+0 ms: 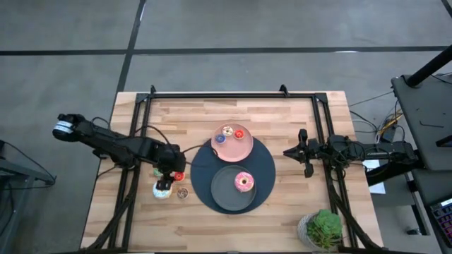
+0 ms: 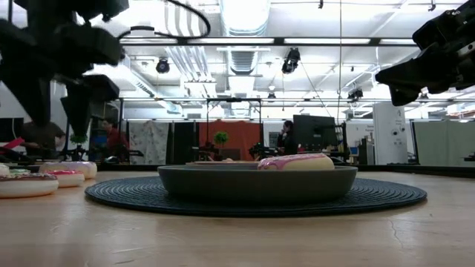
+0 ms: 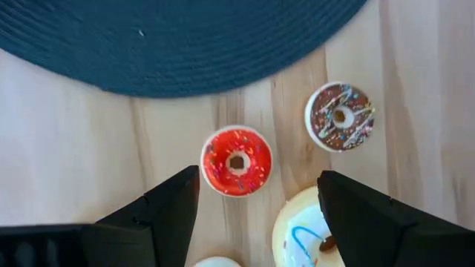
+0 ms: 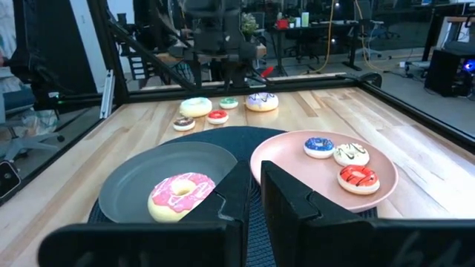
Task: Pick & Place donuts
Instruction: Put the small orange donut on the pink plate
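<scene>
Wooden slats form the tabletop [image 1: 233, 219], with a round dark woven mat [image 1: 266, 169] near its middle carrying two plates. On the dark grey plate [image 1: 224, 192], at the mat's 6 o'clock, one pink-frosted donut [image 1: 244, 182] already lies. On the pink plate [image 1: 244, 147], at the mat's 12 o'clock, sit three small donuts: a blue one [image 4: 320, 146], a white one with dark drizzle [image 4: 350, 153] and a red one with dark drizzle [image 4: 358, 178]. So four pieces look placed.

Off the mat at its 9 o'clock the rest wait on bare wood: a red sprinkled donut [image 3: 237, 161], a chocolate sprinkled donut [image 3: 341, 116], a larger white donut with blue drizzle [image 3: 304, 233], plus a small green one [image 4: 228, 103] and a white one with purple drizzle [image 4: 261, 101] seen from the right wrist.

The left gripper [image 3: 256, 215] hangs above this group, fingers spread wide and empty, the red sprinkled donut between them; it looks like the next pick. The right gripper [image 1: 305, 153] waits at the mat's 3 o'clock, its fingers close together with only a narrow gap, holding nothing. Five remain, so the job seems under half done
</scene>
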You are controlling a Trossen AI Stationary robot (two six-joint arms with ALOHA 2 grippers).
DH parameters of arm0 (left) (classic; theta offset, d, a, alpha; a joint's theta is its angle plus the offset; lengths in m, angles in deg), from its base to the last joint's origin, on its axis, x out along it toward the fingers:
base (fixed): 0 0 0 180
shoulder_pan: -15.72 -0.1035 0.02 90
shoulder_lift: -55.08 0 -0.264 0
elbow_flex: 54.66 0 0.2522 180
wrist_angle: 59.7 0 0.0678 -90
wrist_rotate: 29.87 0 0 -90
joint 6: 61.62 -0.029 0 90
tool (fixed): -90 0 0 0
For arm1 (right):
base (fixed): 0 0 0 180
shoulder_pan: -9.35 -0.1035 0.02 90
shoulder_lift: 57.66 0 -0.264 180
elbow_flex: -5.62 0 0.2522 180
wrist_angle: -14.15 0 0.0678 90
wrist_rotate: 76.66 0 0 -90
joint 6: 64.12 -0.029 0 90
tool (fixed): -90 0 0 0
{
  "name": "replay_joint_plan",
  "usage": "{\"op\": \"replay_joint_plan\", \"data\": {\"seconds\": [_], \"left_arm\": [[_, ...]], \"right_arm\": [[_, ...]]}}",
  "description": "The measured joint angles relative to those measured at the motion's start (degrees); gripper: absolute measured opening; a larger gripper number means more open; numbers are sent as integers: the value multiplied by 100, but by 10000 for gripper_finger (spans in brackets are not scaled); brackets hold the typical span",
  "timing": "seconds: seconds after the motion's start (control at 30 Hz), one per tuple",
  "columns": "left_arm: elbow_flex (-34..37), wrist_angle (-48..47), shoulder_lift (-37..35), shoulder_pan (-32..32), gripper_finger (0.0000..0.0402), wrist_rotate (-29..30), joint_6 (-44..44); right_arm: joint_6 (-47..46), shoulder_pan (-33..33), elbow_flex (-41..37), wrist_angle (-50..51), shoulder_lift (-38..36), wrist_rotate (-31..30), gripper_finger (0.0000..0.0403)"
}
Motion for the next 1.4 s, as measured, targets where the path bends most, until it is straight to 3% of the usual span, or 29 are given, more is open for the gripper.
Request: {"op": "replay_joint_plan", "data": {"seconds": [0.57, 1.4], "left_arm": [[-258, 11, 1037, 15, 245, 2, 627], [-251, 39, 1125, 15, 246, 267, 1316]], "right_arm": [[0, 0, 0, 3, 2, 0, 29], [2, 0, 0, 1, 2, 0, 29]]}}
